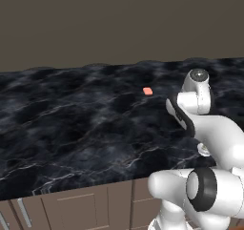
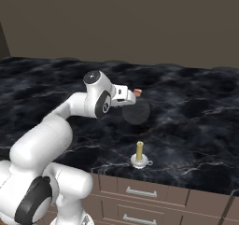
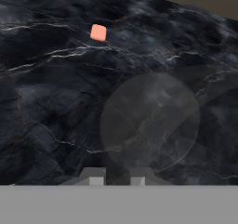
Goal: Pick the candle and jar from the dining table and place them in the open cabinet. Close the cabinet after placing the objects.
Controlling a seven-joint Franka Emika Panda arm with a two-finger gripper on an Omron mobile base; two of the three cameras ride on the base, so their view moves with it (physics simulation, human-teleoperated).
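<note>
I see the candle point(image 2: 139, 155), a short olive-yellow stick, upright in its small clear holder near the front edge of the black marble table point(image 2: 196, 102), at six o'clock in the right base view.

We see the white arm point(image 2: 70, 112) reaching up from the lower left and out over the black marble desk point(image 2: 196, 102). The tool at its end is hard to make out, sitting near a small salmon-orange piece point(image 2: 138, 93) lying flat on the desk. A faint grey disc point(image 2: 136, 112) hangs just below the wrist. Near the front edge the candle point(image 2: 139, 155) stands upright in its round holder, above the brown drawer fronts point(image 2: 140, 193) with silver handles.
</note>
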